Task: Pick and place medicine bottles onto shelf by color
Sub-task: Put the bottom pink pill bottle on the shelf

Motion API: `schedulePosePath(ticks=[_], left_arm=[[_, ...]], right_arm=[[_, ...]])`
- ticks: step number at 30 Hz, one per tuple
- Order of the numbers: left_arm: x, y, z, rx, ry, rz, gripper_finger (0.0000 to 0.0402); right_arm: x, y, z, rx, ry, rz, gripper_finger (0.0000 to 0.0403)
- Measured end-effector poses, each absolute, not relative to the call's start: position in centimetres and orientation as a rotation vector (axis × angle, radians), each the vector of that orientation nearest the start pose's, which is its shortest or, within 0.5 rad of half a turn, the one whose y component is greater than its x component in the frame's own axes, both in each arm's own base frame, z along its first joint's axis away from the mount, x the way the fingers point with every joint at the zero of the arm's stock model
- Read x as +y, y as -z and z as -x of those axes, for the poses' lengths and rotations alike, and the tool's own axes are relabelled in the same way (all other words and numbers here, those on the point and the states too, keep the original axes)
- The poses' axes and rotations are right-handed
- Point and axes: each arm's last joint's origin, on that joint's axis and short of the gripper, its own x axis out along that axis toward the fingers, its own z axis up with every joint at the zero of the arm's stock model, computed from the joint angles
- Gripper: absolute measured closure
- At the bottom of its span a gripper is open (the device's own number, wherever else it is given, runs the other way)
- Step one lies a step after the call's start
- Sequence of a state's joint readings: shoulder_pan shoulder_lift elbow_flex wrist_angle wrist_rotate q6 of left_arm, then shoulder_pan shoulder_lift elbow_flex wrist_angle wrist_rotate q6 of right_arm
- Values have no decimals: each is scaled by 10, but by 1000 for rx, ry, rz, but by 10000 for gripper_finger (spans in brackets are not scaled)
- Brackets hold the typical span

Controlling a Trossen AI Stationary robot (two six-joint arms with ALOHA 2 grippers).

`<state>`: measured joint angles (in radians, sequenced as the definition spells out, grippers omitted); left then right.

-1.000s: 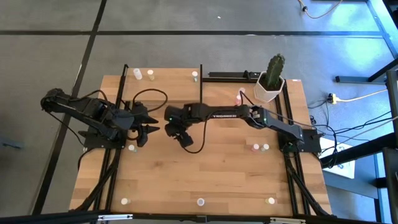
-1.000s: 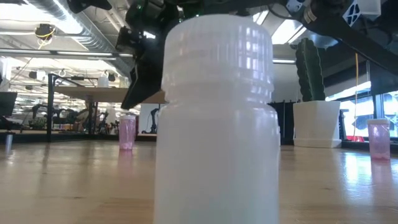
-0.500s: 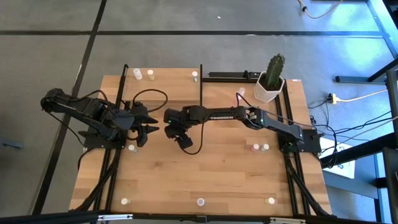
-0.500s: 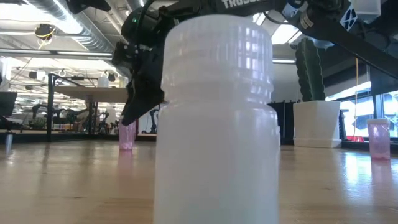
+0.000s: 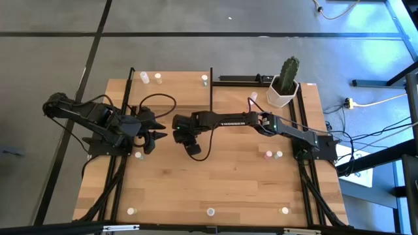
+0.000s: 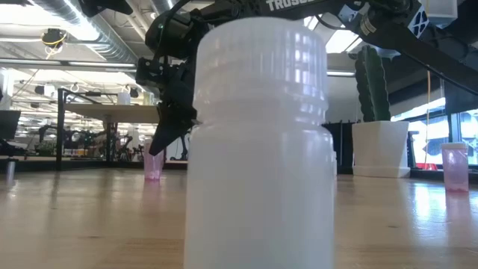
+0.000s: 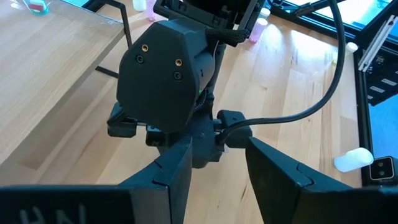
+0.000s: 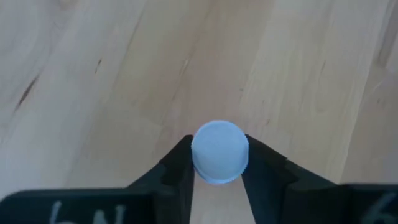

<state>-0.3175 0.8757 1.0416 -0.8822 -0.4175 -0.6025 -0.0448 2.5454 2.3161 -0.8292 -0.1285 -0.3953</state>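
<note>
Right gripper (image 8: pixel 217 168) is reaching across mid-table, pointing down, its fingers (image 8: pixel 177 165) pinching a small capped bottle (image 8: pixel 219 152) from both sides. Cap reads pale, bluish-white; true colour hard to judge. Whether the bottle is sitting on the table (image 5: pixel 222 183) or hanging clear of it, cannot tell.

Left gripper (image 5: pixel 160 136) is waiting just beside the right one, jaws partly spread, holding nothing. The right wrist housing is filling its view.

Shelf (image 5: pixel 170 88) is standing at the far left corner; three bottles (image 5: pixel 145 78) are sitting along its back edge.

Risks, as judged:
- Grip is landing high, near the cap. A round, smooth bottle may be pivoting or slipping out on the lift.
- The two grippers are crowding each other. A swing toward the shelf could be clipping the left fingers, or the loose cable (image 5: pixel 157 99) looping between them.
- Shelf posts (image 5: pixel 211 81) are narrowing the way in; a low carry could be knocking the bottle against one.
- Colour misread would be putting it beside the wrong group.
- A white bottle (image 6: pixel 258 142) is blocking most of the low view.
</note>
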Motion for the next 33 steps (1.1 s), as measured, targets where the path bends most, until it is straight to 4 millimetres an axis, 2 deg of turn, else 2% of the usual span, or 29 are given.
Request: schedulePosePath(ticks=[13, 21, 33], left_arm=[[-37, -344, -150, 612, -290, 320, 259], [-36, -343, -149, 629, -296, 311, 259], [-36, -342, -148, 634, -300, 307, 259]], right_arm=[[-20, -177, -533, 1066, -242, 174, 291], [-18, -211, -523, 1065, -192, 86, 291], [-17, -287, -497, 957, -83, -25, 287]])
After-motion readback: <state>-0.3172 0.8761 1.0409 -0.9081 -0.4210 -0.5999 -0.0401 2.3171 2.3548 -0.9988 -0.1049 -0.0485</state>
